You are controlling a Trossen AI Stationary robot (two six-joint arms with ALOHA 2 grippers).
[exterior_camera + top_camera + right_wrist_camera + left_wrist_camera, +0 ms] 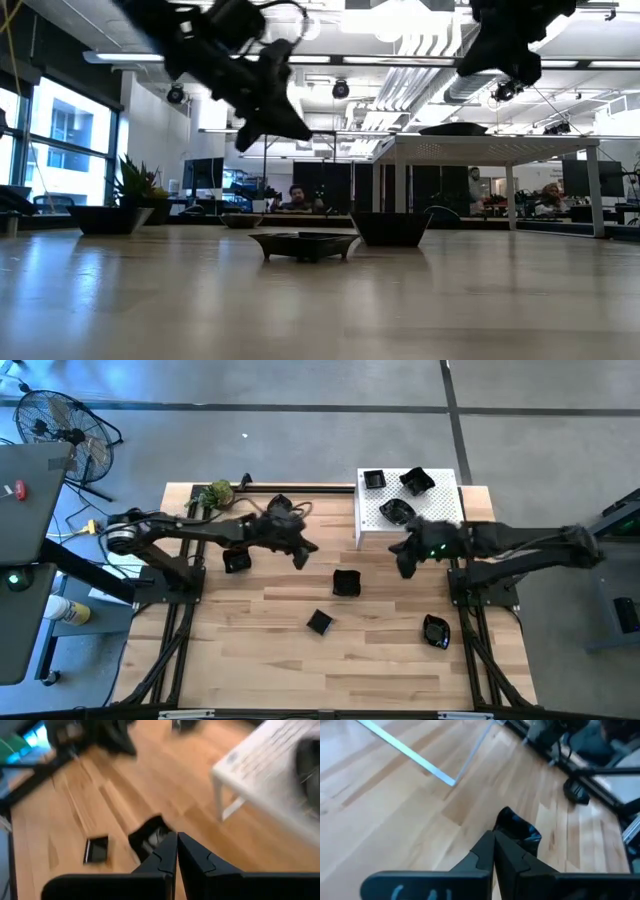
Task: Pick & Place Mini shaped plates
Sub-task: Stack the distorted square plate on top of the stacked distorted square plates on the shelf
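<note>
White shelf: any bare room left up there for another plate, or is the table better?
The white shelf is crowded at its far side by two plates, with a third nearer the front; its near strip is partly covered by the right gripper. The wooden table has more room: the near-left stretch, left of the square plate, is bare.

My right gripper fills the bottom of the frame, its two dark fingers pressed together with nothing between them. Just above their tips, slightly left of centre, a glossy black dish sits on the wooden table. A flat square black plate lies at lower left. At upper right stands a white perforated stand on its legs. Dark arm parts blur across the upper left.
</note>
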